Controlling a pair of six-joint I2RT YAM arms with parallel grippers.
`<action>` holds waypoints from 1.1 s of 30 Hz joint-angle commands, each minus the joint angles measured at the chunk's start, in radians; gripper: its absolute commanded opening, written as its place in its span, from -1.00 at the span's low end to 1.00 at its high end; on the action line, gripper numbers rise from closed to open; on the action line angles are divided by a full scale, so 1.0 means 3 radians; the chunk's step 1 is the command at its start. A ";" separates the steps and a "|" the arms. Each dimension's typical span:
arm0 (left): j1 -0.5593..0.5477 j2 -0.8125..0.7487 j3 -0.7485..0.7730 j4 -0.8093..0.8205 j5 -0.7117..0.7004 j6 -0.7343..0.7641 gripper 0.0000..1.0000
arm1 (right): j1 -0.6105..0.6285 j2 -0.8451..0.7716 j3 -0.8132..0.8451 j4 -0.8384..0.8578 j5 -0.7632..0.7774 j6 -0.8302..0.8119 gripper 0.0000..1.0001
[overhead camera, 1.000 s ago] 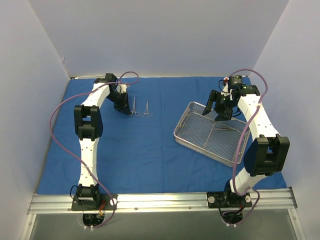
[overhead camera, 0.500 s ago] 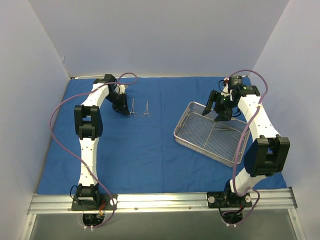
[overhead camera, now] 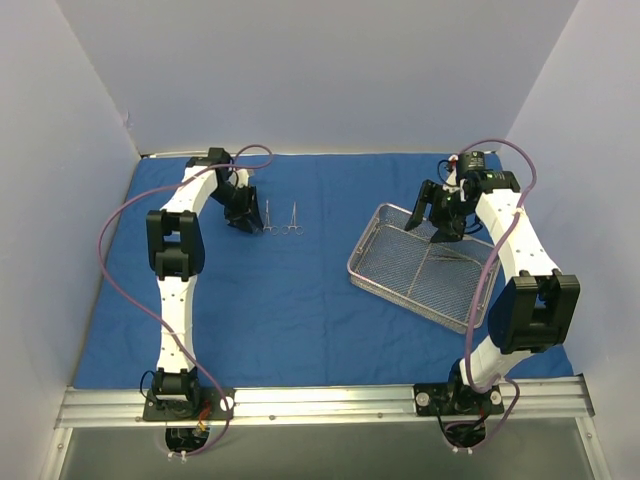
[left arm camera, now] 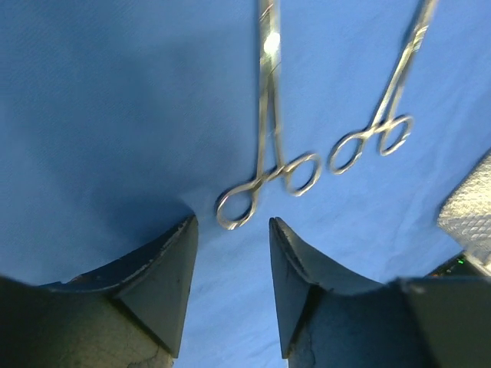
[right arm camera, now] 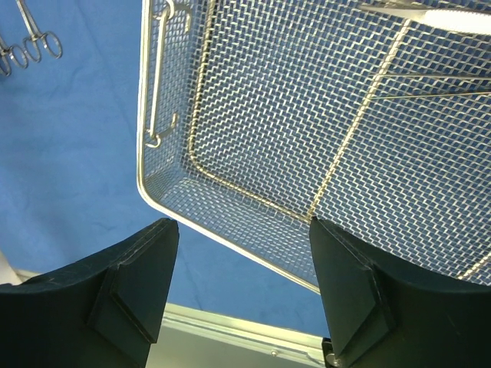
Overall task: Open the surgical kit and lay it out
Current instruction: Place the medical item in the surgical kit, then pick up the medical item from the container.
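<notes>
1. Site type: robotics laboratory test cell.
2. Enclosure: plain pale panel walls close off the back and both sides of the work area.
3. Mounting: the white left arm and right arm are bolted to an aluminium rail along the near edge.
4. Wiring: purple cables run exposed along both arms.
5. Work surface: a blue cloth wrap lies spread flat between the walls.

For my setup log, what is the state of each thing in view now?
Large blue cloth wrap: spread flat.
Rectangular silver wire-mesh tray: upright, uncovered, not empty.
Two thin metal scissor-handled instruments: laid parallel on cloth.
Left gripper: open, empty.
Right gripper: open, empty.
</notes>
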 commanded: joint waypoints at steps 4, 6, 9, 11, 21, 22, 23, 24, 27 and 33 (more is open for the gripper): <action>0.0044 -0.0636 -0.0316 0.0013 -0.0917 -0.0345 0.04 | -0.0026 0.0013 0.0092 0.0064 0.0406 0.0135 0.40; 0.0034 -0.0941 -0.0444 0.0105 -0.1060 -0.0478 0.04 | -0.0041 0.0034 0.0005 0.0125 0.0636 0.0156 0.41; 0.0023 -0.1326 -0.0735 0.0314 -0.0868 -0.0570 0.04 | -0.0245 0.0090 -0.0123 0.0278 0.0861 0.0268 0.35; -0.0053 -0.1530 -0.0899 0.0401 -0.0765 -0.0576 0.04 | -0.0368 0.0111 -0.0271 0.0457 0.0923 0.0437 0.33; -0.0406 -0.2042 -0.1604 0.0718 -0.0407 -0.0596 0.04 | -0.0430 0.0147 -0.0660 0.1143 0.1235 0.0953 0.34; -0.0406 -0.2068 -0.1641 0.0749 -0.0386 -0.0596 0.05 | -0.0450 0.0131 -0.0685 0.1183 0.1250 0.0984 0.34; -0.0406 -0.2088 -0.1666 0.0749 -0.0381 -0.0601 0.04 | -0.0455 0.0131 -0.0711 0.1209 0.1245 0.1005 0.33; -0.0406 -0.2134 -0.1707 0.0759 -0.0381 -0.0596 0.04 | -0.0456 0.0136 -0.0742 0.1224 0.1250 0.1020 0.27; -0.0396 -0.2186 -0.1759 0.0790 -0.0350 -0.0576 0.04 | -0.0481 0.0182 -0.0803 0.1316 0.1276 0.0944 0.21; -0.0396 -0.2181 -0.1784 0.0780 -0.0289 -0.0570 0.04 | -0.0568 0.0239 -0.0982 0.1705 0.1143 0.0867 0.11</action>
